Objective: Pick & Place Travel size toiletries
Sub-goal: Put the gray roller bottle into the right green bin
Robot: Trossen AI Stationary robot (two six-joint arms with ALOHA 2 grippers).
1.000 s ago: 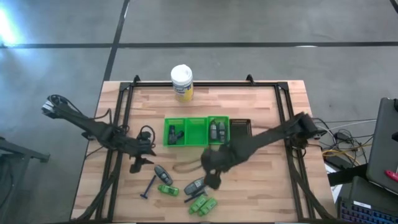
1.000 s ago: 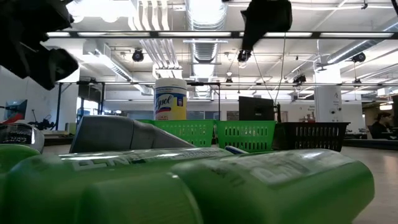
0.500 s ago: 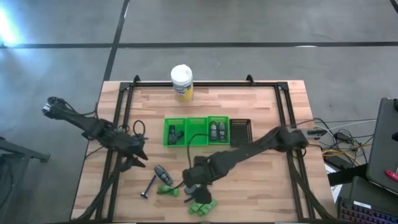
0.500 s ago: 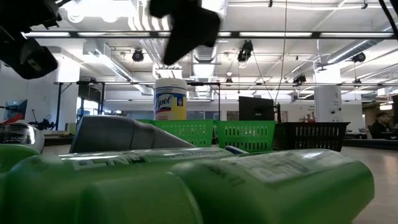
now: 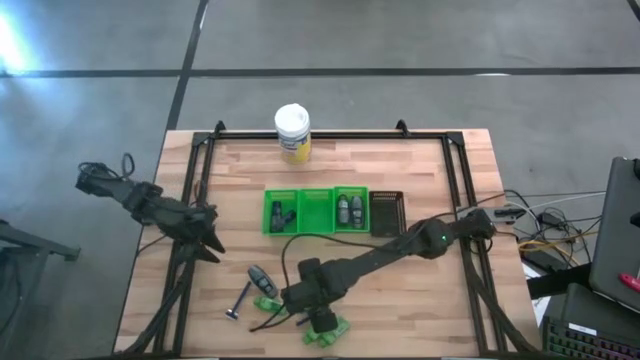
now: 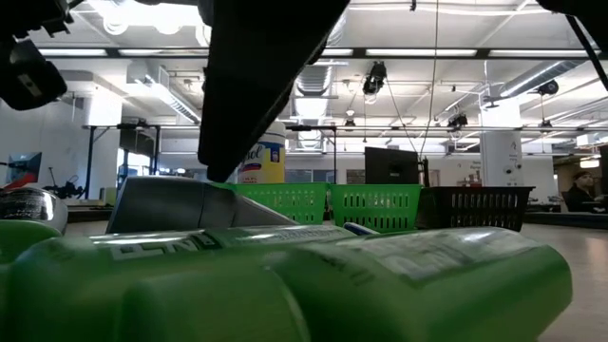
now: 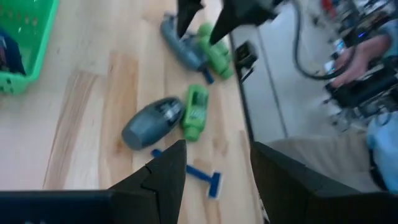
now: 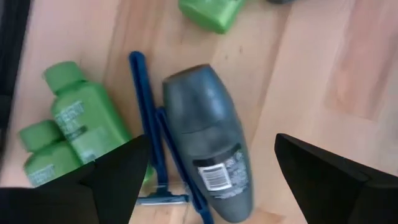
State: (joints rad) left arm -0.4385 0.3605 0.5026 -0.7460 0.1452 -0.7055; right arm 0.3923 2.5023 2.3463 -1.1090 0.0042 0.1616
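Observation:
My right gripper (image 5: 298,298) hangs open over the toiletries near the table's near edge. In its wrist view (image 8: 211,140) the fingers stand on either side of a dark grey bottle (image 8: 208,155) without touching it. Blue razors (image 8: 149,124) and green bottles (image 8: 78,121) lie beside that bottle. Another grey bottle (image 5: 262,277), a green bottle (image 5: 267,303) and a razor (image 5: 240,300) lie to the left; two green bottles (image 5: 326,329) lie at the near edge. My left gripper (image 5: 210,247) is open above the table's left part (image 7: 217,146).
The green compartment tray (image 5: 315,210) sits mid-table with bottles in two compartments, and a dark basket (image 5: 387,212) stands at its right. The white-lidded jar (image 5: 292,132) stands at the far edge. Bare wood lies right of the toiletries and between the tray and the jar.
My right gripper has swung from beside the tray toward the near edge and the left, and has come down over the grey bottle among the toiletries. My left arm has drawn back a little toward the table's left edge. The toiletries have not moved.

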